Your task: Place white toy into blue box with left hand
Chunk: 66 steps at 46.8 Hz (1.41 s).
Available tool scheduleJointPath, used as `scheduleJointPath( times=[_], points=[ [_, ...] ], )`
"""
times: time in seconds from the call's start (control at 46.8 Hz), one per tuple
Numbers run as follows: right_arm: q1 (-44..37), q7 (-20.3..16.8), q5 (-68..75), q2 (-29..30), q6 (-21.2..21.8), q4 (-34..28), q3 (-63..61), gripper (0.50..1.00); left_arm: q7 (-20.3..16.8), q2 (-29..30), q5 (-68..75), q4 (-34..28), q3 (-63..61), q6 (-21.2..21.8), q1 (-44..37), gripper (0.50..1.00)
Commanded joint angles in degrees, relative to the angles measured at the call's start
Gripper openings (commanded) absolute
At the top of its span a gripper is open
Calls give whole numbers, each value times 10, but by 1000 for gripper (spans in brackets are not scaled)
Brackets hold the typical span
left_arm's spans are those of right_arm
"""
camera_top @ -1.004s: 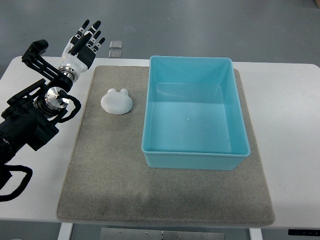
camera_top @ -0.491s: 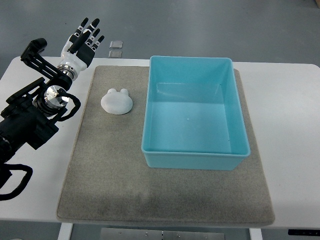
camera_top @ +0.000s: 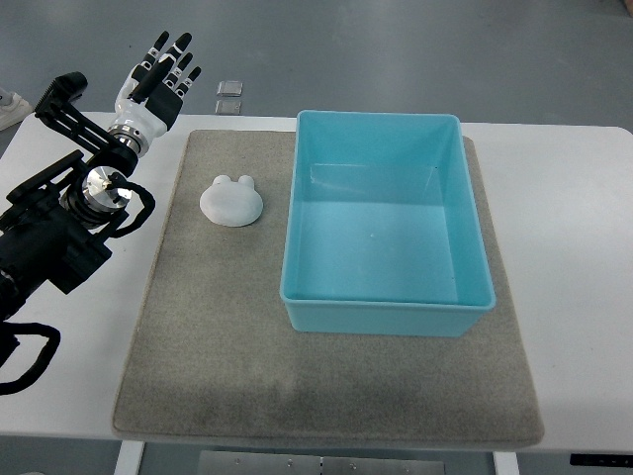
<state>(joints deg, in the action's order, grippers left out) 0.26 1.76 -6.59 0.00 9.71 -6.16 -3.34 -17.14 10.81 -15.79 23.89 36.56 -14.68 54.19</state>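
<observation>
The fingers [camera_top: 170, 61] of the left hand [camera_top: 153, 84] were held spread and empty beyond the far-left corner of the grey mat [camera_top: 227, 346]. The white toy [camera_top: 231, 201] was seen lying on the mat, just beside the blue box [camera_top: 386, 317], unobstructed.

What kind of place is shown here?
Probably a robot lab or test room: a white table with a grey mat, a bare grey floor, and one toy beside a blue box.
</observation>
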Motion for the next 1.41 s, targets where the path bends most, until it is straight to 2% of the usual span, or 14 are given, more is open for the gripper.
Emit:
scheduleJointPath(
  times=[0.0, 0.15, 0.406, 0.619, 0.769, 0.94, 1.111, 1.282, 1.388],
  points=[
    [0, 0, 0, 0, 0, 0, 0, 936, 0, 2, 4, 0, -4, 1, 0, 992],
    [0, 0, 0, 0, 0, 0, 0, 936, 0, 13, 47, 6, -5, 4, 5, 992],
    [0, 0, 0, 0, 0, 0, 0, 936, 0, 46, 195, 83, -5, 11, 4, 992],
    [0, 0, 0, 0, 0, -1, 0, 936, 0, 62, 341, 113, -9, 11, 5, 992],
    [0, 0, 0, 0, 0, 0, 0, 936, 1, 69, 384, 122, -14, 11, 5, 992],
    [0, 0, 0, 0, 0, 0, 0, 936, 1, 88, 391, 131, -94, 11, 19, 992],
    [0, 0, 0, 0, 0, 0, 0, 936, 1, 134, 391, 180, -180, 11, 61, 992],
    [0, 0, 0, 0, 0, 0, 0, 936, 1, 158, 391, 202, -282, 11, 113, 992],
    [0, 0, 0, 0, 0, 0, 0, 936, 2, 178, 391, 235, -351, 26, 140, 992]
  ],
)
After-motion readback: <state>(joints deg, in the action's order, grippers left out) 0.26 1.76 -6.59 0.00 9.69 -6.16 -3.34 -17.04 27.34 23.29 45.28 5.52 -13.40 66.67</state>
